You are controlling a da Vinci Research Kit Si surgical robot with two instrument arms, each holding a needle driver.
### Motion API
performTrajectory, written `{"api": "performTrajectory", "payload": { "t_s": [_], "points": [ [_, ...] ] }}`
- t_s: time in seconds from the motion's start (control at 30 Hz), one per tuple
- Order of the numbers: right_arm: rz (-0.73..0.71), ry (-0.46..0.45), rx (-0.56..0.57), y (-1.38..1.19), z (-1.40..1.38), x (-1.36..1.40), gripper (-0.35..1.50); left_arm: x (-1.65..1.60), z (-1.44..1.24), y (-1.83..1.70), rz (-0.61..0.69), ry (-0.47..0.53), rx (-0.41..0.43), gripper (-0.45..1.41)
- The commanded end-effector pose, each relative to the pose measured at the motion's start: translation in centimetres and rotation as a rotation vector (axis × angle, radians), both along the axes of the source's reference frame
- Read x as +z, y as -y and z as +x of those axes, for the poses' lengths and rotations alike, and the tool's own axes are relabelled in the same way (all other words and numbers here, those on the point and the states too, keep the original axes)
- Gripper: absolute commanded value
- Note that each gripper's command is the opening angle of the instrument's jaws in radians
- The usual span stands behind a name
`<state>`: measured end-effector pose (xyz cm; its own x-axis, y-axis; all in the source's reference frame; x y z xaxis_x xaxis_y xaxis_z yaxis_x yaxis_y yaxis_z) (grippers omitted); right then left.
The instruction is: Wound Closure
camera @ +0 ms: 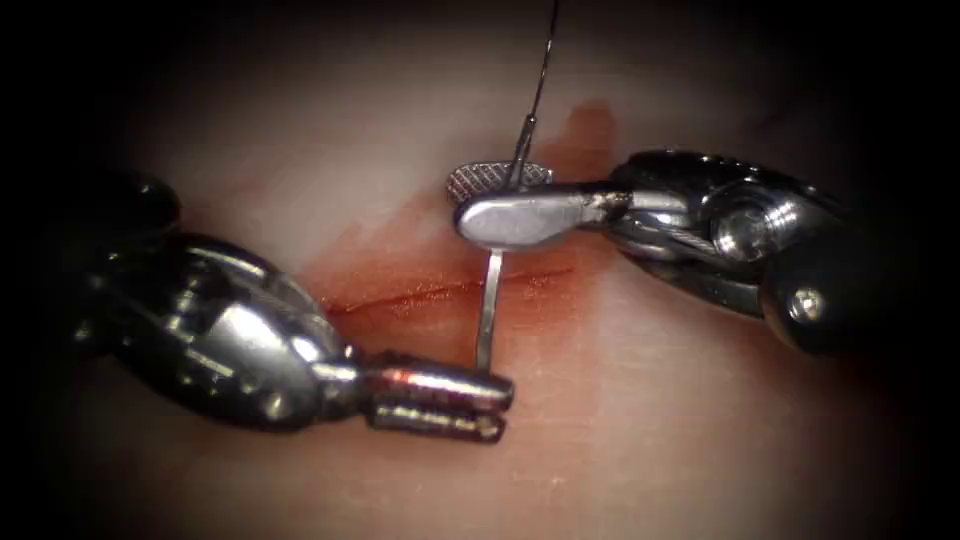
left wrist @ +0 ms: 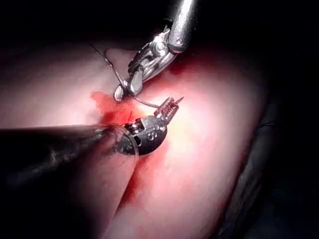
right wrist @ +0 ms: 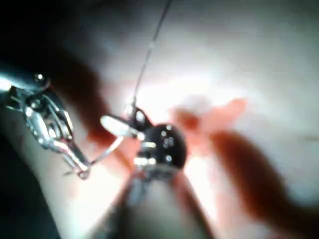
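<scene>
The right tool comes in from the right, and its jaws are parted around the curved needle close to the thread end. From there the needle runs down across the cut, lying above the tissue. Its tip sticks out beyond the jaws of the left tool. That tool lies below the cut with its jaws closed on the needle. The thread rises from the needle's end toward the top. In the left wrist view the needle spans from the right tool to the left tool.
Red fluid stains the tissue around the cut and up to its right. In the right wrist view the left tool meets the needle beside the right tool.
</scene>
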<state>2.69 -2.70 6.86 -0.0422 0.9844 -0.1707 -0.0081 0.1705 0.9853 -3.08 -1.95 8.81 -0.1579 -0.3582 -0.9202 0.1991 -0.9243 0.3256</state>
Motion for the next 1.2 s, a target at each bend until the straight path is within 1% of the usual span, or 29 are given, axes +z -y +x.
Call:
{"api": "performTrajectory", "payload": {
  "t_s": [0.03,0.07,0.1,0.37,0.4,0.43,0.47,0.53,0.6,0.7,0.73,0.8,0.9,0.97,1.07,1.1,1.2],
  "points": [
    [-0.001,0.001,0.000,0.04,0.06,0.05,-0.12,0.05,-0.06,0.03,0.002,0.001,0.001,-0.45],
    [0.000,0.003,-0.001,0.04,0.06,0.04,-0.30,0.05,-0.06,0.02,0.002,0.001,0.001,-0.45],
    [0.002,0.005,-0.002,0.03,0.05,0.02,-0.35,0.05,-0.06,0.02,0.002,0.001,0.001,-0.45],
    [-0.036,0.024,-0.016,0.03,0.03,0.01,-0.35,0.02,-0.06,0.01,0.005,0.002,0.001,-0.45],
    [-0.054,0.025,-0.017,0.03,0.03,0.01,-0.35,0.02,-0.07,-0.01,0.047,-0.002,-0.006,-0.45],
    [-0.072,0.026,-0.018,0.03,0.03,0.01,-0.35,0.01,-0.07,-0.03,0.088,-0.007,-0.015,-0.25],
    [-0.119,0.028,-0.021,0.02,0.03,0.01,-0.35,-0.03,-0.08,-0.07,0.190,-0.021,-0.039,0.57],
    [-0.161,0.030,-0.023,0.02,0.03,0.02,-0.35,-0.09,-0.07,-0.09,0.250,-0.025,-0.060,0.86],
    [-0.220,0.034,-0.026,0.00,0.03,0.03,-0.35,-0.13,-0.04,-0.10,0.288,-0.028,-0.066,1.03],
    [-0.302,0.041,-0.027,-0.03,0.04,0.04,-0.35,-0.20,0.05,-0.05,0.337,-0.031,-0.067,1.10],
    [-0.320,0.042,-0.028,-0.03,0.05,0.05,-0.35,-0.22,0.11,-0.02,0.366,-0.033,-0.069,1.10],
    [-0.349,0.045,-0.029,-0.05,0.06,0.05,-0.35,-0.25,0.19,0.04,0.382,-0.035,-0.069,1.10],
    [-0.384,0.048,-0.029,-0.06,0.09,0.05,-0.35,-0.28,0.36,0.11,0.430,-0.048,-0.098,1.10],
    [-0.401,0.049,-0.029,-0.07,0.10,0.05,-0.35,-0.28,0.49,0.16,0.480,-0.072,-0.145,1.03],
    [-0.441,0.050,-0.028,-0.09,0.13,0.04,-0.35,-0.24,0.67,0.23,0.573,-0.101,-0.220,0.88],
    [-0.458,0.052,-0.028,-0.09,0.14,0.03,-0.35,-0.22,0.71,0.25,0.603,-0.109,-0.242,0.79],
    [-0.508,0.063,-0.035,-0.12,0.17,0.02,-0.35,-0.08,0.81,0.33,0.689,-0.147,-0.305,0.76]
  ]
}}
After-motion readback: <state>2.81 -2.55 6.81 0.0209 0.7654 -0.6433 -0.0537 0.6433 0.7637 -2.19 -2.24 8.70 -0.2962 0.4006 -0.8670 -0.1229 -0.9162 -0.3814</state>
